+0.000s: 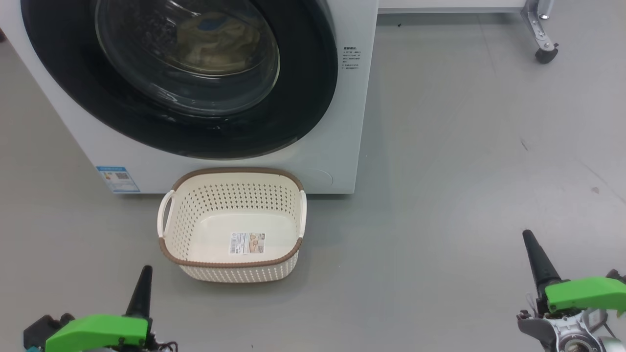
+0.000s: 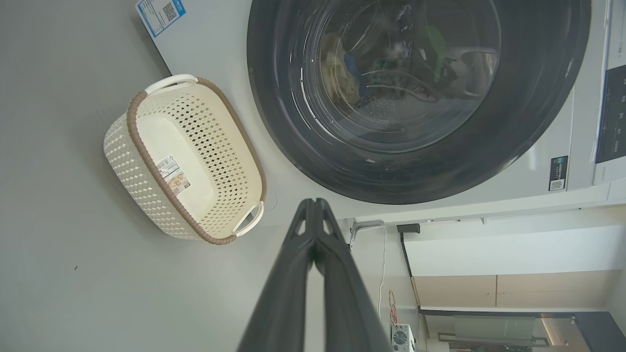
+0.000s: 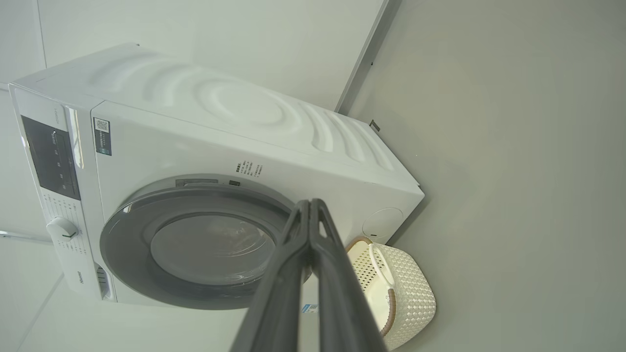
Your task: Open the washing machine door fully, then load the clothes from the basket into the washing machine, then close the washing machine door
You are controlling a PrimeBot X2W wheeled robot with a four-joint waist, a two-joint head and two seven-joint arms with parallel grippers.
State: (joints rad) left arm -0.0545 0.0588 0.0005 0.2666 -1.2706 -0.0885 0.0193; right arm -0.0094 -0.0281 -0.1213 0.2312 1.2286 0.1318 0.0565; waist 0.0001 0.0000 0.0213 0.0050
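Note:
The white washing machine [image 1: 337,122] fills the top left of the head view, its black-rimmed round door [image 1: 303,98] shut against the front. Through the glass I see pale yellow clothes [image 1: 215,41] with a blue piece lying in the drum. On the floor in front stands the cream basket [image 1: 230,190] with nothing in it but a label. My left gripper [image 1: 145,274] is shut at the lower left, short of the basket. My right gripper [image 1: 529,237] is shut at the lower right, well clear of the machine. The wrist views show door [image 2: 489,166], basket [image 2: 146,195] [image 3: 411,293], machine [image 3: 244,112].
Grey floor spreads to the right of the machine. A metal frame leg with a black caster [image 1: 545,53] stands at the top right. A blue label [image 1: 117,178] sits low on the machine's front. Beyond the machine, the left wrist view shows a wall cabinet [image 2: 489,291].

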